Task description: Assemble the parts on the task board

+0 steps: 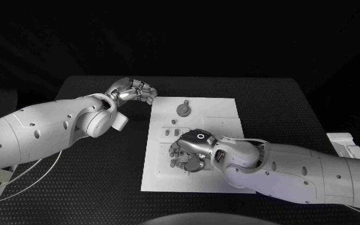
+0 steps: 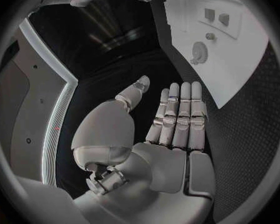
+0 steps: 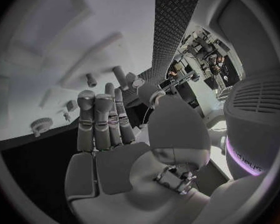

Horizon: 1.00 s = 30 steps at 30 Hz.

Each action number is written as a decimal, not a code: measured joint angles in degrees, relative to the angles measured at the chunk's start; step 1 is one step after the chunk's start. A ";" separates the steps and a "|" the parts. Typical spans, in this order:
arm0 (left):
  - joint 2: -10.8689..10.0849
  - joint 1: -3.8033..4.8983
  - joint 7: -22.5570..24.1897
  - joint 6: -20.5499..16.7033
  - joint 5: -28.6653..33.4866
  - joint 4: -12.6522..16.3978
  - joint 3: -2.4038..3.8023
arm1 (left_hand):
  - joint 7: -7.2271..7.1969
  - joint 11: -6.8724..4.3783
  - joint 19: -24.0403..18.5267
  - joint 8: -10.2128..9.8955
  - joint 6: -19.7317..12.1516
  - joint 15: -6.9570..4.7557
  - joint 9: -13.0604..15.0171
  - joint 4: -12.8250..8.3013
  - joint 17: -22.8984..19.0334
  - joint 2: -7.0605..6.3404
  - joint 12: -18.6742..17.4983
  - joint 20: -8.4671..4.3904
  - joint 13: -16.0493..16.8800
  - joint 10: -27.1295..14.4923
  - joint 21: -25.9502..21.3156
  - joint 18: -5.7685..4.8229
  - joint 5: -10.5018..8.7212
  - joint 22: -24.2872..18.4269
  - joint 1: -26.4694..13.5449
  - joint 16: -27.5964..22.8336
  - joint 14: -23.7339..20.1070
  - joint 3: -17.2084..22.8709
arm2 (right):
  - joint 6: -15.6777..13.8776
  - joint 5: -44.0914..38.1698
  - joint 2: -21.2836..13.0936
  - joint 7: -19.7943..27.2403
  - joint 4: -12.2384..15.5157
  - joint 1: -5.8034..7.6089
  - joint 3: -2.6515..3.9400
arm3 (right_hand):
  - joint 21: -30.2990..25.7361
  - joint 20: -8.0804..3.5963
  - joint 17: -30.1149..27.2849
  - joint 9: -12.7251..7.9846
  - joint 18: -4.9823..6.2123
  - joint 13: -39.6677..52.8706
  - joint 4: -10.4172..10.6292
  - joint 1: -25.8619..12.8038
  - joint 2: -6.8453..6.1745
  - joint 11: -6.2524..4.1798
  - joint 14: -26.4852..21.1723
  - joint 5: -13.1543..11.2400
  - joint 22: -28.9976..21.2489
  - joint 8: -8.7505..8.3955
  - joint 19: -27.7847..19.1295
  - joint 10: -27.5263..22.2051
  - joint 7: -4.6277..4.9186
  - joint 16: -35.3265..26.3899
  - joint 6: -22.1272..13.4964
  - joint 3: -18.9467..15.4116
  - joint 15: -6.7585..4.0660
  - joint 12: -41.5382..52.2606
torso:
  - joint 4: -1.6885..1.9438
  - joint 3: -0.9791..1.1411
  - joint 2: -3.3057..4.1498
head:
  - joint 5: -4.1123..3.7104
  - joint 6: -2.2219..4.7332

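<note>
The white task board lies in the middle of the black table. A grey gear-shaped part sits near its far edge, and small parts stand along its left side. My right hand hovers palm-down over the board's near-middle area; in the right wrist view its fingers are stretched out with nothing in them, above a few upright pegs and the gear. My left hand is by the board's far-left corner, its fingers straight and empty, with the gear beyond them.
Black table surface surrounds the board on all sides. A white object lies at the table's right edge. A dark round piece shows on the board under my right hand.
</note>
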 measured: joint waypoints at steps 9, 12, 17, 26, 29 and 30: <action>0.06 0.00 0.05 -0.03 0.02 -0.32 0.00 | 0.00 0.00 0.00 0.00 0.00 0.00 0.00 0.00 0.00 0.00 0.00 0.00 -0.03 0.00 0.00 0.00 0.00 -0.02 0.00 0.00 0.00 0.00 | -1.82 8.70 -5.06 1.27 2.15 4.48 3.91 | 0.39 -0.49 0.00 -0.06 -0.02 0.45 1.75 -0.43 -0.17 -0.99 1.10 0.00 0.24 0.35 0.92 2.04 0.20 0.30 -0.16 -0.64 -0.83 0.90 | 0.00 -0.05 -0.03 | -0.57 0.91; 0.06 0.00 0.06 -0.04 0.03 -0.49 0.00 | 0.00 0.00 0.00 0.00 0.00 0.00 0.00 0.00 0.00 0.00 0.00 0.00 -0.05 0.00 0.00 0.00 0.00 -0.02 0.00 0.00 0.00 0.00 | -1.09 13.54 -7.88 1.28 1.50 6.63 4.71 | 0.51 -0.68 -0.02 0.19 -0.06 1.78 2.09 -1.10 0.50 -1.75 1.66 0.00 0.32 0.88 1.31 3.05 0.51 0.30 0.22 -0.98 -1.29 2.48 | 0.00 -0.05 -0.04 | -0.81 1.12; 0.13 0.00 0.06 -0.04 0.05 -0.87 0.00 | 0.00 0.00 0.00 0.00 0.00 0.00 0.00 0.00 0.00 0.00 0.00 0.00 -0.05 0.00 0.00 0.00 0.00 -0.02 0.00 0.00 0.00 0.00 | 3.20 18.79 -11.72 0.07 -0.35 8.91 4.70 | 0.59 -0.70 -0.22 1.74 -0.30 8.52 3.79 -3.25 0.77 -2.36 2.32 0.00 0.31 2.31 1.51 5.06 -0.58 0.29 2.31 -1.93 -2.56 7.44 | 0.00 -0.08 -0.08 | -1.20 1.36; 0.36 0.00 0.06 -0.05 0.10 -1.18 0.00 | 0.00 0.00 0.00 0.00 0.00 0.00 0.00 0.00 0.00 0.00 0.00 0.00 -0.10 0.00 0.00 -0.01 0.00 -0.02 0.00 0.00 0.00 0.00 | 14.97 25.66 -18.26 -6.35 1.45 9.14 3.80 | 2.84 -2.64 3.42 6.69 -0.26 38.05 10.20 -10.23 0.36 -6.37 3.99 0.00 2.14 3.69 3.46 4.69 -3.13 4.22 4.14 -2.40 -5.30 30.18 | -0.08 0.02 -0.04 | -1.51 1.49; 0.35 0.00 0.05 -0.04 0.11 -1.26 -0.01 | 0.00 0.00 0.00 0.00 0.00 0.00 0.01 0.00 0.00 0.00 0.00 0.00 -0.10 0.00 0.00 -0.01 0.00 -0.02 0.00 0.00 0.00 0.00 | 19.03 28.12 -20.10 -9.05 2.23 9.08 2.92 | 4.79 -3.27 5.94 7.97 -0.27 42.14 11.47 -11.84 0.61 -6.47 4.34 0.00 2.27 3.70 4.09 4.17 -3.46 6.89 4.45 -2.27 -5.80 34.76 | -0.12 0.06 -0.02 | -1.59 1.39; 0.36 0.00 0.04 -0.04 0.11 -1.31 -0.01 | 0.00 0.00 0.00 0.00 0.00 0.00 0.01 0.00 0.00 0.00 0.00 0.00 -0.10 0.00 0.00 0.00 0.00 -0.01 0.00 0.00 0.00 0.00 | 20.36 28.89 -20.61 -9.86 2.35 9.09 2.58 | 5.32 -3.37 6.58 8.37 -0.26 43.01 11.69 -12.33 1.02 -6.57 4.34 0.00 2.27 3.90 4.19 4.07 -3.82 7.47 4.64 -2.36 -5.81 35.82 | -0.12 0.05 -0.02 | -1.62 1.35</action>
